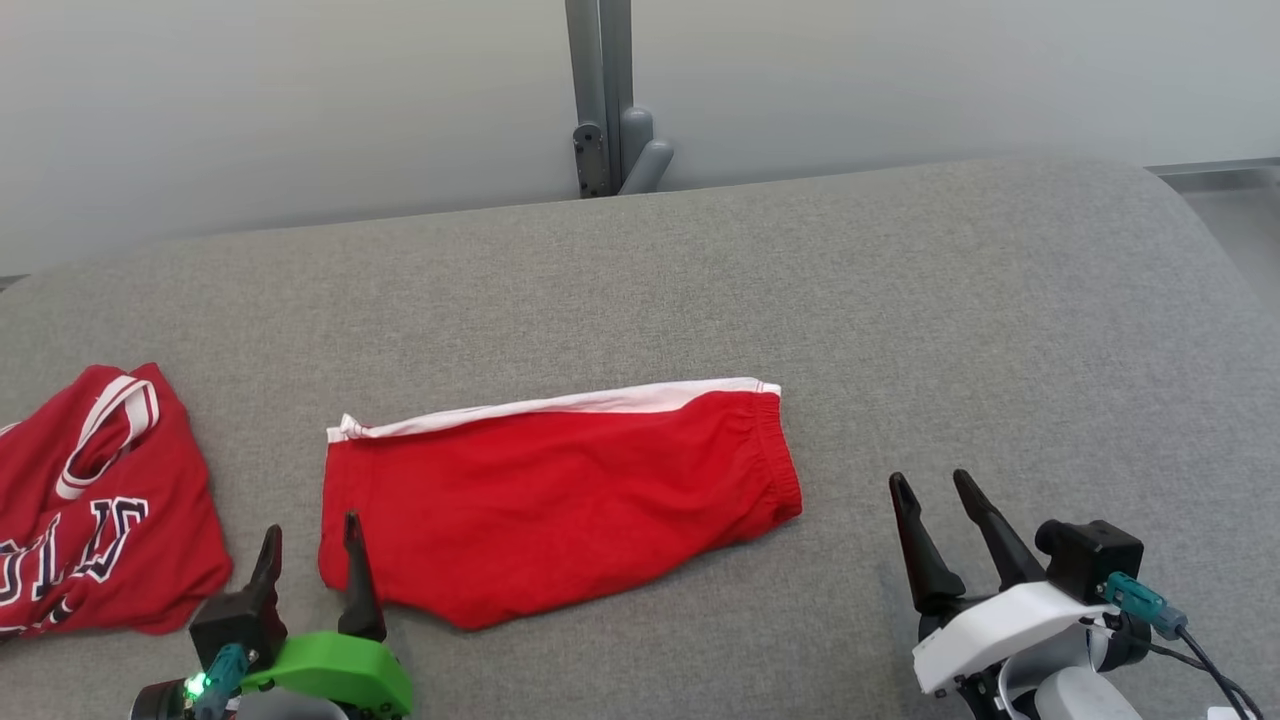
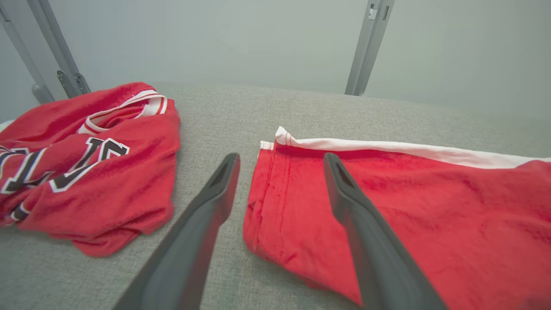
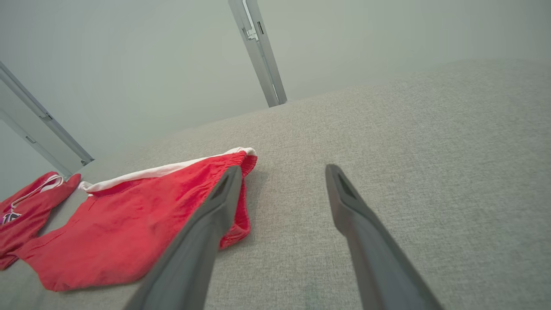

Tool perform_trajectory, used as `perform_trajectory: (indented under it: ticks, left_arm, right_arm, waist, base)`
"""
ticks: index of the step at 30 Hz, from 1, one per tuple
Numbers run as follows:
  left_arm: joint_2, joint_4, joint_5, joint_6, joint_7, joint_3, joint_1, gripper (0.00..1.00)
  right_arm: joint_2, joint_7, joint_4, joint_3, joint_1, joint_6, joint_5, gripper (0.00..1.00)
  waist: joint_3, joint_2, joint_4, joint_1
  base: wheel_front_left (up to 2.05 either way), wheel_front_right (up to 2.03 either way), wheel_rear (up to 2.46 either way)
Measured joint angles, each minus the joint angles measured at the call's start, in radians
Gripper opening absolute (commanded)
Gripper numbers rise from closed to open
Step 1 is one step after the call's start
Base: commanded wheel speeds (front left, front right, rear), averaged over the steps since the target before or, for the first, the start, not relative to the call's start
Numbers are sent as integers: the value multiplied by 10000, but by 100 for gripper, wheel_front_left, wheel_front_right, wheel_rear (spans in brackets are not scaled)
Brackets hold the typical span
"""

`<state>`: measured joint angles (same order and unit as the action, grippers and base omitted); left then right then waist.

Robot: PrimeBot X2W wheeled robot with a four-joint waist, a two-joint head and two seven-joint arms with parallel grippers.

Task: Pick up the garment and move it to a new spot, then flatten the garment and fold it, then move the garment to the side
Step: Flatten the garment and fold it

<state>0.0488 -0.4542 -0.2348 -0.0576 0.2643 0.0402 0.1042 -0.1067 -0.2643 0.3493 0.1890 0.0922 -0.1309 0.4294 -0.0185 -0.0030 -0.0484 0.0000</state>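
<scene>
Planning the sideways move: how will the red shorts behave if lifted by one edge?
The red shorts lie limp and flat, so they would probably droop and crumple. They look thin, likely light. Pushed on the textured grey surface, they may bunch rather than slide.

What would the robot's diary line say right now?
shorts: flat on grey cushion | left pincer: open, at shorts' hem | right pincer: open, apart from shorts | jersey: crumpled, left of shorts

Jersey (image 1: 100,500) clipped by head view's left edge; lettering (image 1: 80,545) folded over, partly legible, probably a team name. Shorts (image 2: 430,224) run off left wrist view's right edge. Right gripper (image 3: 283,168) finger hides some waistband (image 3: 246,161).
</scene>
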Motion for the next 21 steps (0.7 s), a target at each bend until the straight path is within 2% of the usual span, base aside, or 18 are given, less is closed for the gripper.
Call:
perform_trajectory:
  ticks: [9, 16, 21]
  left_arm:
    - [2, 1095, 301, 0, 0, -180, -944, 100]
    - [0, 1181, 226, 65, 0, 380, -888, 100]
    - [-4, 1024, 4, 94, 0, 984, -550, 100]
  right_arm:
    - [163, 0, -119, 10, 7, 0, -196, 100]
    - [46, 2, 182, 403, 458, 0, -109, 100]
    - [23, 0, 1143, 794, 1499, 0, 21, 100]
  waist:
    - [146, 0, 104, 0]
    - [-113, 0, 494, 0]
    - [-523, 0, 914, 0]
  base:
    - [0, 0, 0]
    - [0, 0, 0]
    - [0, 0, 0]
